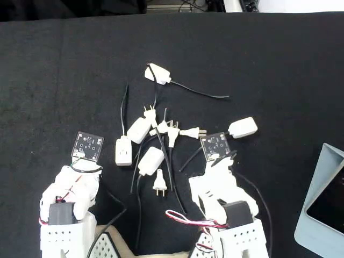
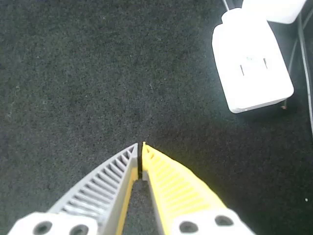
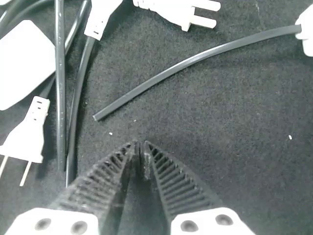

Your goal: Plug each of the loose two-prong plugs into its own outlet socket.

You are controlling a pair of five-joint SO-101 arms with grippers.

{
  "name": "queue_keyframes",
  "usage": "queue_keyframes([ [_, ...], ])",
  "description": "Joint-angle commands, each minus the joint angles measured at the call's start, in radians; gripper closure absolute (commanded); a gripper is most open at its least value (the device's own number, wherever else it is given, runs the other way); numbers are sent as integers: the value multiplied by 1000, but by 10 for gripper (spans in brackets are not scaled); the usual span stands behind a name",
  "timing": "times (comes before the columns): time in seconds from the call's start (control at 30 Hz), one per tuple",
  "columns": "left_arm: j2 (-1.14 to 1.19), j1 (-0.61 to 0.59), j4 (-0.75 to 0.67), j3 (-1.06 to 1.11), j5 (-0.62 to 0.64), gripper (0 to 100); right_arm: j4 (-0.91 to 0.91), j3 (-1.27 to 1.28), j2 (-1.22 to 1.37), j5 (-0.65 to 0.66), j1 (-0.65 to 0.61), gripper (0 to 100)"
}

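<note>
Loose two-prong plugs (image 1: pixel 172 133): clustered mid-table between the two arms, tangled among black cords (image 3: pixel 61 83). One plug (image 3: pixel 29 142): flat, just beside the right gripper (image 3: pixel 141 152), not touching; that gripper is closed and empty. Outlet socket (image 2: pixel 252 66): slots up, near the left gripper (image 2: pixel 141 155) but apart from it; that gripper is also closed and empty. Table (image 1: pixel 279 64): black cloth.

The black cloth-covered counter (image 2: pixel 73 73) looks matt and felt-like, flecked with pale lint. The left hand (image 2: pixel 141 149) has ribbed matt plastic fingers, one grey and one yellow. Ahead of it lies a white plastic outlet socket block (image 2: pixel 252 58), smooth and faintly glossy. The right hand (image 3: pixel 141 147) is ribbed black plastic. Beside it lies a white plastic two-prong plug (image 3: pixel 30 139) with pale metal prongs, and ahead of it a smooth black cable (image 3: pixel 195 58).
</note>
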Motion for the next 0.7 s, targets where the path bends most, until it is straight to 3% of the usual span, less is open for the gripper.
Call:
queue_keyframes([
  [0.0,-5,1,2,19,-5,970,6,-2,-79,-2,15,984],
  [0.67,-8,-4,-43,-59,-2,970,6,-2,-79,-2,11,984],
])
